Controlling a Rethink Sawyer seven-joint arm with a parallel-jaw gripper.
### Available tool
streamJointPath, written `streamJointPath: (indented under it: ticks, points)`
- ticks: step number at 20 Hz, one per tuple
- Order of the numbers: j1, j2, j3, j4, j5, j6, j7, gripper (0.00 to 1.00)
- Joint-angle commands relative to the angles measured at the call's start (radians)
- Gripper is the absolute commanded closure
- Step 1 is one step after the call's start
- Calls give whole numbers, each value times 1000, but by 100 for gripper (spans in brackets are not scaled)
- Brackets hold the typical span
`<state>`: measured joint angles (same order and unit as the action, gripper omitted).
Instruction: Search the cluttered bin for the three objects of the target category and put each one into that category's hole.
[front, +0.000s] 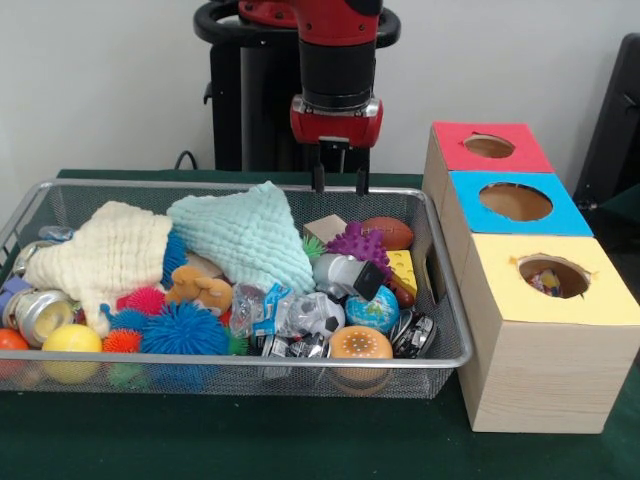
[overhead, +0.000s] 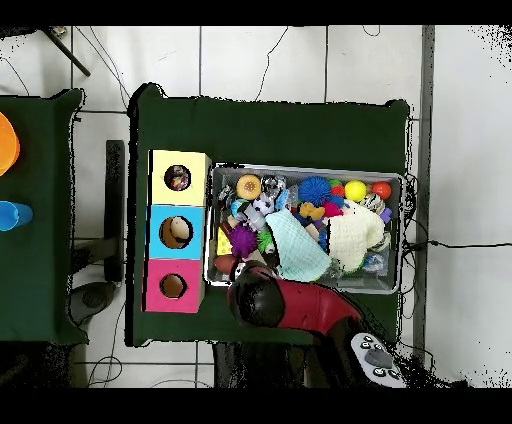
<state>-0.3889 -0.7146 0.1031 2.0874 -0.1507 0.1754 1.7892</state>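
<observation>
My gripper hangs open and empty just above the far rim of the wire bin, over its right half. Below it lie a tan block, a purple spiky ball and a brown football. Further forward are a globe ball, a burger toy, a blue spiky ball and a yellow ball. A mint cloth and a cream cloth cover part of the rest. In the overhead view the arm hides the gripper at the bin's lower-left corner.
Three wooden boxes with round holes stand in a row right of the bin: red farthest, blue in the middle, yellow nearest. Something colourful lies inside the yellow box's hole. Overhead, they appear as yellow, blue and red.
</observation>
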Motion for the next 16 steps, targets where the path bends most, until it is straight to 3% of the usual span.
streamJointPath:
  ticks: [1, 7, 16]
  points:
    - [15, -94, 15, -24, -61, 125, 11, 0]
    - [15, -149, 31, -56, -59, 222, -9, 0]
    - [-49, -197, 88, -94, -81, 314, -87, 0]
